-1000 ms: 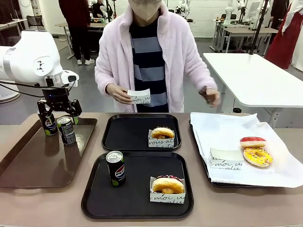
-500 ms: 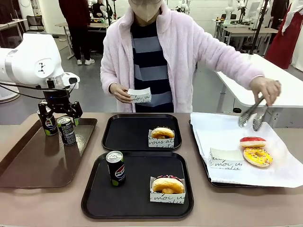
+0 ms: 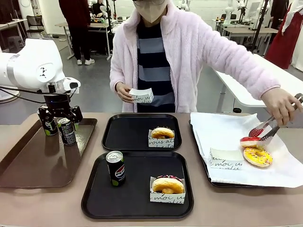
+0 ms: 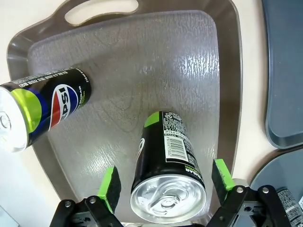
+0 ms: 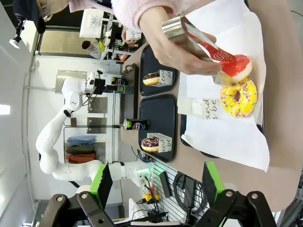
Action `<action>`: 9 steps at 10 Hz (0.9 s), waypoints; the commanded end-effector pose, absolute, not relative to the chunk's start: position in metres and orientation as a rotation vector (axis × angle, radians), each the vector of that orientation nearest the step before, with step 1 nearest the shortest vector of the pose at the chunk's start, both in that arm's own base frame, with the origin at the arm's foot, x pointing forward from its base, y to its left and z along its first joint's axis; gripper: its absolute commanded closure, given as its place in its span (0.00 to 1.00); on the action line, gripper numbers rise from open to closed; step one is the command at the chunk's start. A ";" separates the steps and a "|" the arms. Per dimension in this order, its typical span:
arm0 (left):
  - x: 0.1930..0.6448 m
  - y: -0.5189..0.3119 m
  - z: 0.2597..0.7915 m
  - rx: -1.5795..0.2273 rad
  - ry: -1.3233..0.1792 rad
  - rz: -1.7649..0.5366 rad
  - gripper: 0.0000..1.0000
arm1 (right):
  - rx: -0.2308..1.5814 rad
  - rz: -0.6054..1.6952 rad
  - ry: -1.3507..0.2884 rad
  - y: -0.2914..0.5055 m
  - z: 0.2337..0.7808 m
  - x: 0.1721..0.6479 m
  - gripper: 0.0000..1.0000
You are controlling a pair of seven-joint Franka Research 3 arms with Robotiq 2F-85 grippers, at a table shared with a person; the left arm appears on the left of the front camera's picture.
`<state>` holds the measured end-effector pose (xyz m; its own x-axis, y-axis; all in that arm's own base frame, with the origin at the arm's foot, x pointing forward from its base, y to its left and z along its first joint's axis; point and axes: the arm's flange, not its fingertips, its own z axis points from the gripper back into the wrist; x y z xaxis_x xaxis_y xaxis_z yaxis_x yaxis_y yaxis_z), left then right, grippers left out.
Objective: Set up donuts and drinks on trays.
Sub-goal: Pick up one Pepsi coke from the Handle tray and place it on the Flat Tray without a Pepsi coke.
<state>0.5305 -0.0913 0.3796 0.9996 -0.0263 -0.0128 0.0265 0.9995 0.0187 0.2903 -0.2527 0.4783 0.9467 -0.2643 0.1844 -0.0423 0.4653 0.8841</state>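
My left gripper (image 3: 59, 117) is open and straddles an upright Pepsi can (image 4: 166, 165) on the brown tray (image 3: 38, 161), its green pads (image 4: 110, 187) a little off the can's sides. A second can (image 4: 47, 101) stands beside it. The near black tray (image 3: 137, 201) holds a third can (image 3: 115, 168) and a chocolate donut in a sleeve (image 3: 167, 184). On the far black tray (image 3: 125, 135) lies another sleeved donut (image 3: 162, 133). My right gripper (image 5: 156, 182) hangs open with nothing in it, off to the side of the trays.
The person's tongs (image 3: 265, 131) grip a red-iced donut (image 3: 251, 141) on the white-paper-lined tray (image 3: 222, 130), next to a yellow donut (image 3: 258, 156) and an empty sleeve (image 3: 225, 158). Their other hand holds a paper sleeve (image 3: 141, 96) behind the far black tray.
The person's hand with the tongs swung over the paper-lined tray and came down onto the red donut. My left gripper stayed around the can, barely shifting.
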 end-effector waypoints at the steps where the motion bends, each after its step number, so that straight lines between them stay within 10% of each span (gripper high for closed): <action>1: 0.529 -0.092 0.374 0.013 0.000 -0.032 0.00 | 1.098 -0.136 -0.330 -0.253 0.477 0.291 0.00; 2: 0.529 -0.092 0.374 0.009 -0.002 -0.035 0.43 | 1.098 -0.136 -0.330 -0.253 0.477 0.291 0.00; 3: 0.529 -0.091 0.375 0.008 -0.005 -0.036 0.56 | 1.098 -0.136 -0.330 -0.253 0.477 0.291 0.00; 4: 0.529 -0.091 0.376 0.008 -0.008 -0.037 0.98 | 1.098 -0.136 -0.330 -0.253 0.477 0.291 0.00; 9: 0.521 -0.092 0.403 -0.019 -0.007 -0.066 0.97 | 1.098 -0.136 -0.330 -0.253 0.477 0.291 0.00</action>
